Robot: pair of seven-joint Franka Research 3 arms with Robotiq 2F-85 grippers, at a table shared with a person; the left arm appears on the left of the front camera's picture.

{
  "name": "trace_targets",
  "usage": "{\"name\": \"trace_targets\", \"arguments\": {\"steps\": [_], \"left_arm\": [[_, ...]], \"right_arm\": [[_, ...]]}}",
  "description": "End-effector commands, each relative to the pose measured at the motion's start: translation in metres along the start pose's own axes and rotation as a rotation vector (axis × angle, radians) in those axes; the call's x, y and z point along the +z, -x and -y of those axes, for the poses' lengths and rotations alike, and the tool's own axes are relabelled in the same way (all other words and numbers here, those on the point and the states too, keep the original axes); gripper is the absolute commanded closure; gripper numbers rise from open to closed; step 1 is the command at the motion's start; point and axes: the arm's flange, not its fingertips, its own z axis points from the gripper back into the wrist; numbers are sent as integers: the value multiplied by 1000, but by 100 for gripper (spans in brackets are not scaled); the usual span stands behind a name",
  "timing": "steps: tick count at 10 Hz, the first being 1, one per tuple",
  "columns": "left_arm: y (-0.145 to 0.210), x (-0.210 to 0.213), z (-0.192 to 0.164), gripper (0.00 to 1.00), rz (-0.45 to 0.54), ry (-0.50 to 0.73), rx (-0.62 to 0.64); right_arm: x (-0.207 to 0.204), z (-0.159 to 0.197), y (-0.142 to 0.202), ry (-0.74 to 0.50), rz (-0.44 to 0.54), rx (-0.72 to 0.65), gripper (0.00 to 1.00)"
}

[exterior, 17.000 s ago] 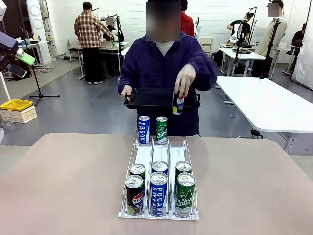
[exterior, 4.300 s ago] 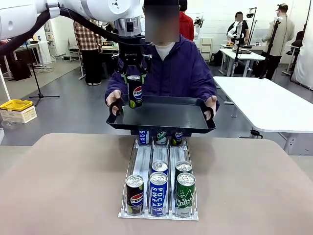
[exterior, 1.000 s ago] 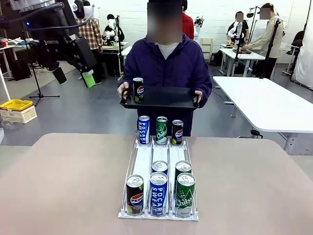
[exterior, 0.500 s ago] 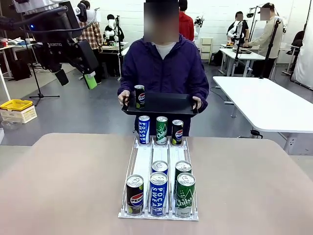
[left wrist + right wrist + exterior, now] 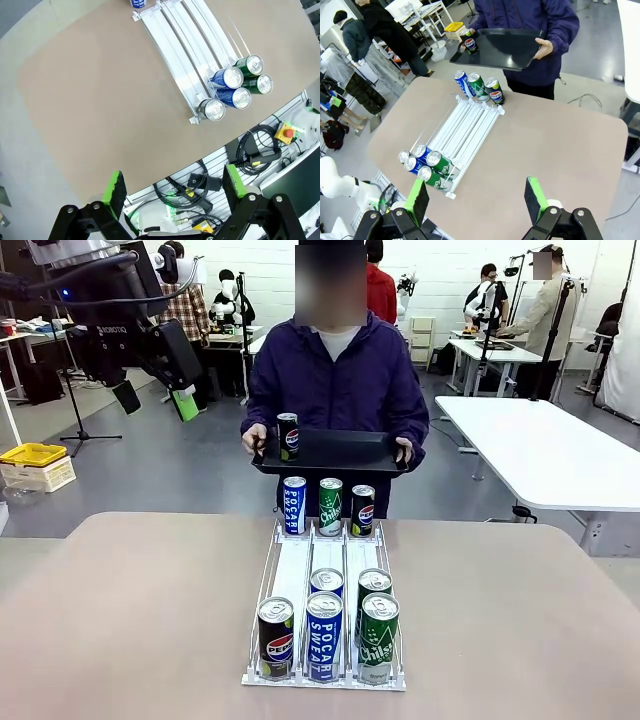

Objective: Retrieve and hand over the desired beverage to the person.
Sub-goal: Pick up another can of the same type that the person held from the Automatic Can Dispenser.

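The person [image 5: 335, 380] stands at the far side of the table in a dark hooded jacket and holds a black tray [image 5: 340, 452] with both hands. A black Pepsi can [image 5: 287, 436] stands upright at the tray's left end. My left gripper [image 5: 157, 405] hangs open and empty, high at the left, well clear of the tray. In the left wrist view my left gripper [image 5: 174, 185] looks straight down on the table, its jaws wide. My right gripper [image 5: 476, 199] is open with nothing in it, high above the table, facing the person [image 5: 530, 20], the tray [image 5: 502, 49] and the can [image 5: 470, 44].
A white can rack [image 5: 295, 560] lies on the beige table [image 5: 120, 620], with three cans at its far end and several at the near end. A white table [image 5: 540, 450] stands at the right and a yellow crate [image 5: 35, 455] on the floor at the left.
The person has lowered the tray a little, with the Pepsi can on it. My left gripper has moved a fair way at about the same height and stays open.
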Motion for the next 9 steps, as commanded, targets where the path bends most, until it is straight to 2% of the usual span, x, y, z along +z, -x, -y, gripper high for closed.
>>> {"name": "trace_targets", "arguments": {"steps": [1, 2, 3, 5, 7, 9], "left_arm": [[-2, 3, 1, 0, 1, 1, -3], [0, 0, 0, 0, 0, 0, 0], [18, 6, -29, 0, 88, 92, -89], [53, 10, -78, 0, 227, 172, -117], [84, 7, -127, 0, 271, 281, -108], [120, 2, -160, 0, 360, 312, -118]], "right_arm": [[-2, 1, 0, -34, 16, 8, 0], [-2, 1, 0, -34, 16, 8, 0], [-2, 1, 0, -34, 16, 8, 0], [-2, 1, 0, -34, 16, 8, 0], [-2, 1, 0, -34, 16, 8, 0], [-2, 1, 0, -34, 16, 8, 0]]}}
